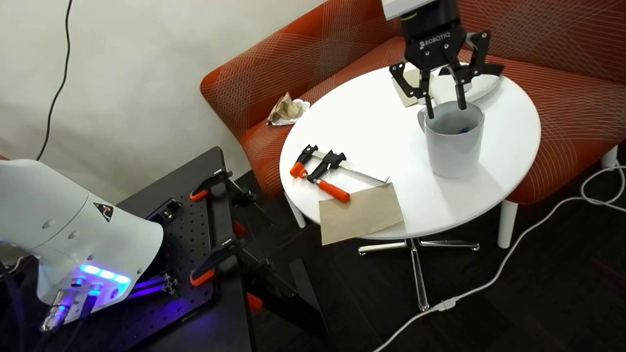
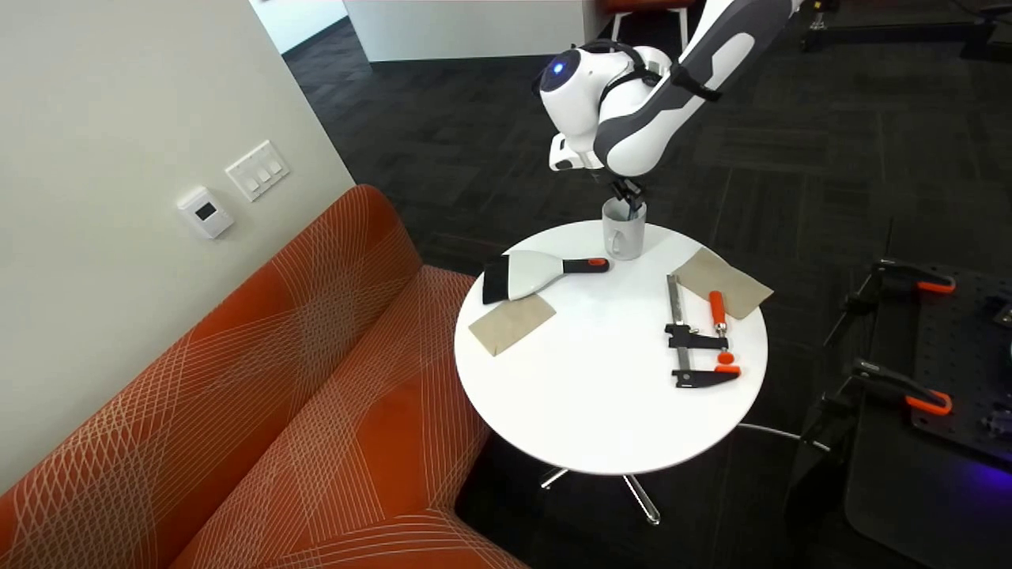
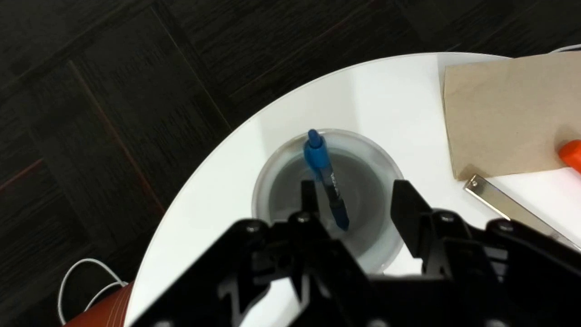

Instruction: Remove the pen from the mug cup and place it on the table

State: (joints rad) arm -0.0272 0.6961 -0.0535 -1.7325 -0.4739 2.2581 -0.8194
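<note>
Your pen (image 3: pixel 327 176) leans in the mug cup (image 1: pixel 454 154) near the right edge of the table (image 1: pixel 362 120), just a blue speck in an exterior view. Your gripper (image 1: pixel 446 110) has its jaws spread, holding nothing; whether fingertips pass the rim is unclear.

In an exterior view, white mug (image 1: pixel 454 156) under claw (image 1: pixel 445 102) hides all but a blue bit of click pen (image 1: pixel 464 130). Wrist view: pen's lettering, btwn claw tips, too blurry to read; mug rim pt. hidden behind claw; bar clamp (image 3: pixel 515 212), R of claw, cut off at edge.
</note>
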